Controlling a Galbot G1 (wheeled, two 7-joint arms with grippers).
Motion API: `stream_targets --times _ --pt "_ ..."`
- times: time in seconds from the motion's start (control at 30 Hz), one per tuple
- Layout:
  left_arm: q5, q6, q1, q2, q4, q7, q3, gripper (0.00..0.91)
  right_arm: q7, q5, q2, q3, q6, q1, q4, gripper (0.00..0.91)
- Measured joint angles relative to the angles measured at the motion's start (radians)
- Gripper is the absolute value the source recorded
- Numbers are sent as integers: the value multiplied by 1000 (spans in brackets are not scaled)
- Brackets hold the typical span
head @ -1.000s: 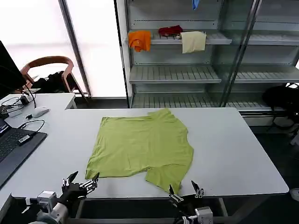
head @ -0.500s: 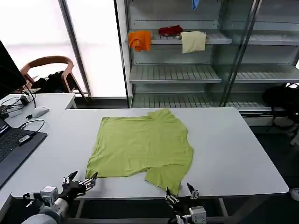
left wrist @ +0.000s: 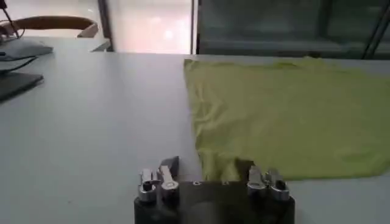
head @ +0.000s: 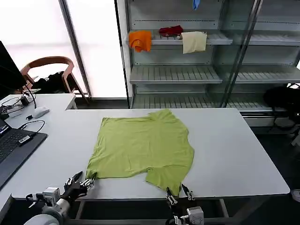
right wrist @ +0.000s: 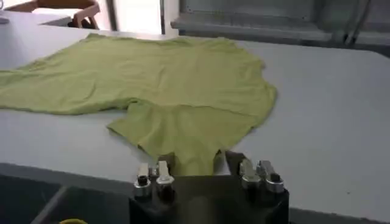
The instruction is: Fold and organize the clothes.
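White and broad, the table [head: 225, 154] carries the lime-green T-shirt [head: 140, 147] spread flat near its middle, slightly rumpled, with 1 sleeve reaching toward the near edge. Behind the table stands a metal shelf unit [head: 187, 75] holding an orange cloth [head: 140, 40] and a cream cloth [head: 194, 41]; a laptop [head: 14, 145] and a mouse [head: 40, 112] lie on the adjoining desk to the robot's left.

At the near edge, the left gripper [head: 83, 180] sits with its fingers apart just at the shirt's near-left corner; in the left wrist view the left gripper's spread fingers [left wrist: 169, 165] frame that corner of the shirt [left wrist: 286, 115]. The right gripper [head: 177, 193] is also spread, its tips on either side of the sleeve's end at the table's edge; the right wrist view shows the sleeve [right wrist: 177, 131] running in between the fingers [right wrist: 234, 159].
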Motion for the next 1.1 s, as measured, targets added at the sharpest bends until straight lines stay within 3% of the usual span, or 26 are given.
stream_targets --times 0.13,0.4,0.57,1.1 --pt "1 -5 -1 -1 10 4 -1 40 -10 -1 -1 4 1 -4 -1 292" --pt "3 -12 -2 -2 22 15 5 20 -24 -1 -4 17 5 -2 -4 71" --pt "8 -18 -2 3 26 24 6 20 -29 -8 -3 19 14 3 -4 0" --pt "-16 -20 -19 7 -57 -2 -1 10 -59 -14 -47 73 28 69 45 0"
